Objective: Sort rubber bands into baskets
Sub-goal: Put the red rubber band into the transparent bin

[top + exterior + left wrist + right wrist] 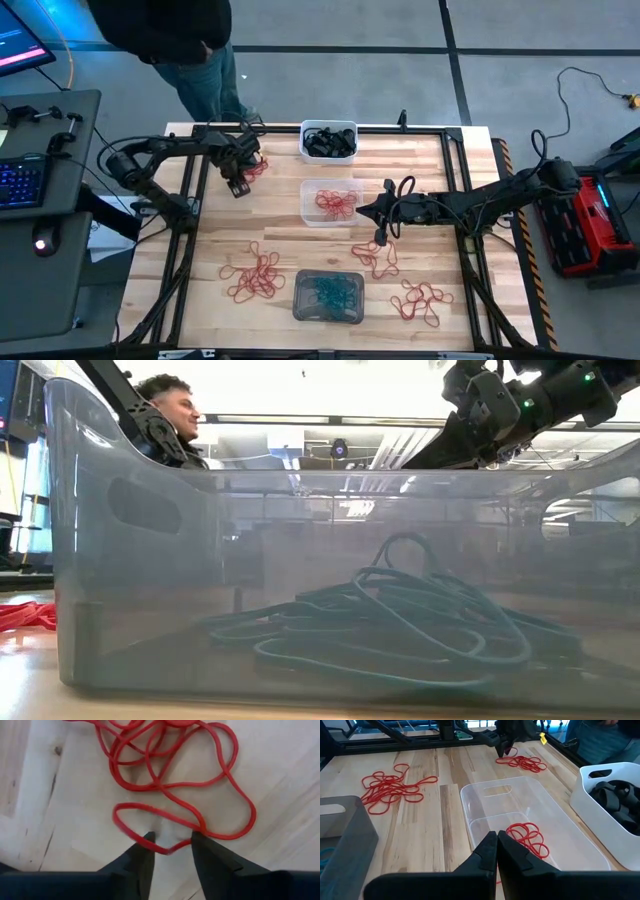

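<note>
High view: black bands [328,141] are held in the white basket [304,130], teal in the grey [300,300], some red in the clear [306,200]; four red heaps are left, one straddled by the parted left gripper [171,840], while the right gripper [497,840] is clenched empty.

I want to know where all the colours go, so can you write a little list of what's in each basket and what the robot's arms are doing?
white basket: black bands
clear basket: red bands
grey basket: blue-teal bands
table: loose red bands in several heaps
left gripper: jaws open around a red band on the table
right gripper: jaws shut, empty, over the clear basket
</note>
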You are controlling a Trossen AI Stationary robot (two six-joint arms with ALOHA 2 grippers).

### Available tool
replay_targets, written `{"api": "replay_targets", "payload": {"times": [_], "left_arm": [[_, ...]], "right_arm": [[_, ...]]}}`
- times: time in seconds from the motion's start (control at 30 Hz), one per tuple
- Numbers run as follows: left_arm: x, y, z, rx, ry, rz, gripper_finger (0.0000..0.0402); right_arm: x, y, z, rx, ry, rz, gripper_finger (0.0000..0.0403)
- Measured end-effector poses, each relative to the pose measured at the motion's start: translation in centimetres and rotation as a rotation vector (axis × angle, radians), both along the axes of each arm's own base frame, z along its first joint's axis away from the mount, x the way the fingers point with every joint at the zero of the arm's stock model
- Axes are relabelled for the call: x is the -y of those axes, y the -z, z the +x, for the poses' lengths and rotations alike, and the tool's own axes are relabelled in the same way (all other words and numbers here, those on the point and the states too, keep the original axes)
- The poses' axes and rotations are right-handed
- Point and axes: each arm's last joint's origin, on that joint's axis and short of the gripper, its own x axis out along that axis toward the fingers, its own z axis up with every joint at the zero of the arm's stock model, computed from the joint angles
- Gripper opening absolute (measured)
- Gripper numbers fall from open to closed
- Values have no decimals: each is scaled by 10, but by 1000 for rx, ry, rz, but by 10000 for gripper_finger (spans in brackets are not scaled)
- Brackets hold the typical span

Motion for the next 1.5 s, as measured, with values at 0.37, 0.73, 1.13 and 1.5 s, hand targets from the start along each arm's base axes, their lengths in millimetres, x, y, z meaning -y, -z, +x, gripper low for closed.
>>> {"api": "replay_targets", "payload": {"times": [0.37, 0.73, 1.13, 1.5], "left_arm": [[3, -10, -2, 1, 17, 62, 8], [14, -41, -6, 63, 26, 215, 1], [40, -87, -16, 279, 27, 369, 0], [69, -106, -5, 464, 101, 392, 0]], "right_arm": [[0, 0, 0, -1, -1, -2, 0], [0, 0, 0, -1, 0, -2, 0], [0, 0, 0, 0, 0, 0, 0], [0, 0, 0, 0, 1, 0, 0]]}}
